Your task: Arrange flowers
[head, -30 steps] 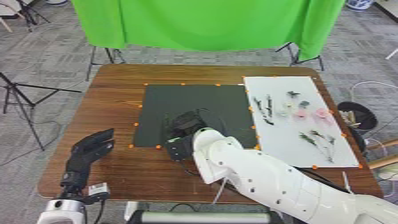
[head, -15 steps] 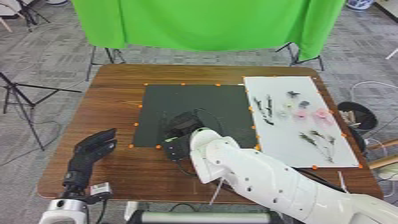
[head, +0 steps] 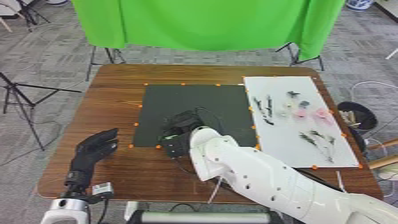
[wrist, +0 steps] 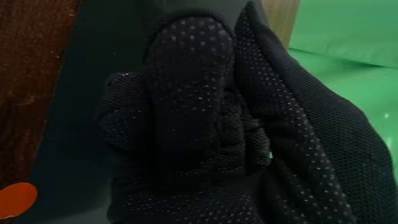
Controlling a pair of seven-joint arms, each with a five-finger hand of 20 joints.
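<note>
From the head we look forward and down over the brown wooden table [head: 111, 100]; from the right wrist, closely past the black-gloved right hand [head: 184, 122]. Both share the flat dark mat [head: 182, 97] and green cloth [head: 209, 25].

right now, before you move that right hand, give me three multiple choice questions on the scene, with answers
1. How are the pink flowers on the white sheet?
A) standing in a vase
B) held up by a hand
C) lying down

2. Where is the right hand?
A) over the dark mat
B) over the white sheet
C) beyond the table's far edge

3. What colour is the cloth hanging beyond the table?
A) red
B) green
C) yellow

1: C, they rest on the sheet with no vase or hand at them.
2: A, the head view has it above the mat's near part.
3: B, its folds are bright green.
</note>
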